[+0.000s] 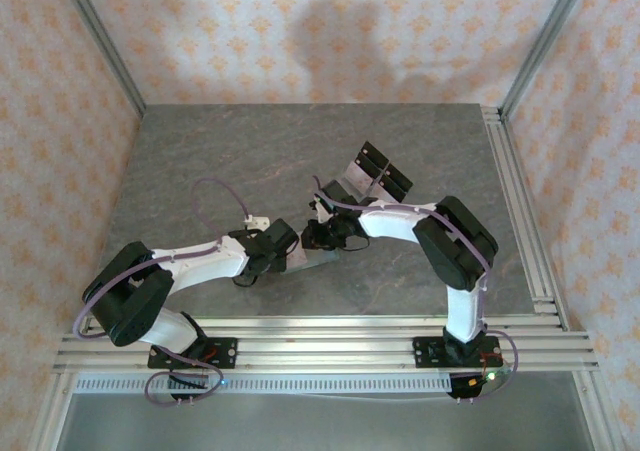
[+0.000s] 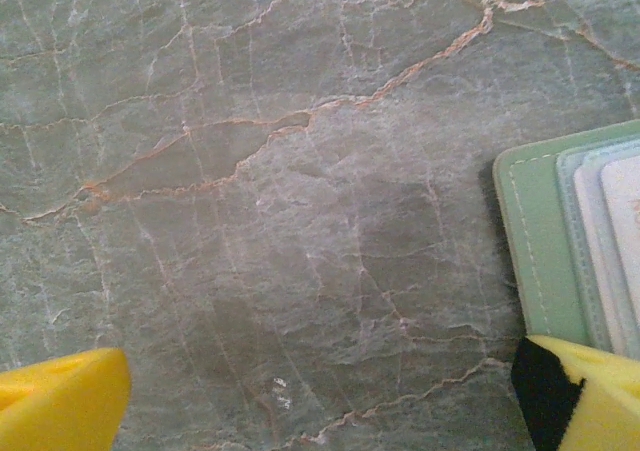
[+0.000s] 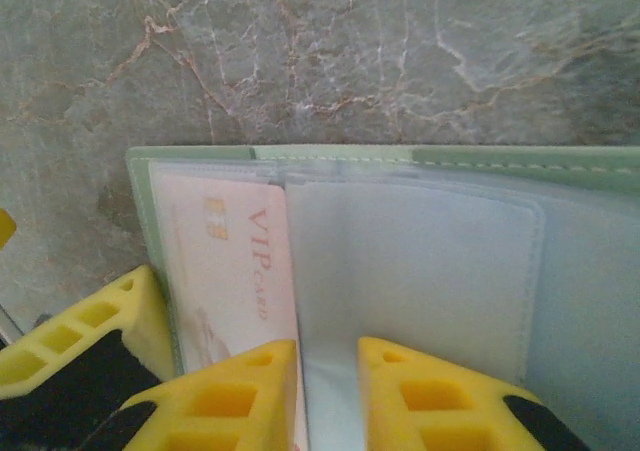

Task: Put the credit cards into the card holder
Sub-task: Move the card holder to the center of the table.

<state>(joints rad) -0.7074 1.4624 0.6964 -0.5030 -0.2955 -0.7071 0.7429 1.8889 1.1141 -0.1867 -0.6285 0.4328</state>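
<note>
**Marble top, wallet lying open under R gripper**

Grey-green marble table (image 2: 250, 171) w/ rusty veins runs bare ahead of the L gripper (image 2: 325, 403). Papered walls (image 1: 300, 31) box it in, and alu rails (image 1: 520, 211) edge it on R's side.

Directly under the R gripper (image 3: 328, 391) the card holder (image 3: 400, 155) lies open and flat. It has a sage-green outer w/ pale stitching along the far edge and a lighter grey inside. A clear sleeve (image 3: 410, 271) covers the half on R's right-finger side.

On the left-finger side sits a credit card (image 3: 235, 271), pale pink w/ red "VIP card" lettering. Its long edge runs along the sleeve's fold, and its near end is hidden under R's left finger (image 3: 240, 391).

R jaws stand a narrow slit apart, tips over the holder's near part, w/ nothing visibly pinched btwn them. L gripper is spread wide and holds nothing. The holder's rounded corner lies just ahead of L's right fingertip (image 2: 590, 396); touching or not, can't tell.

Room: bare marble ahead of and left of L, and more open marble beyond the holder's far edge, ahead of R. From the top cam the two grippers nearly meet mid-table. A clear stand (image 1: 375, 171) w/ black panels sits just beyond R's wrist.
</note>
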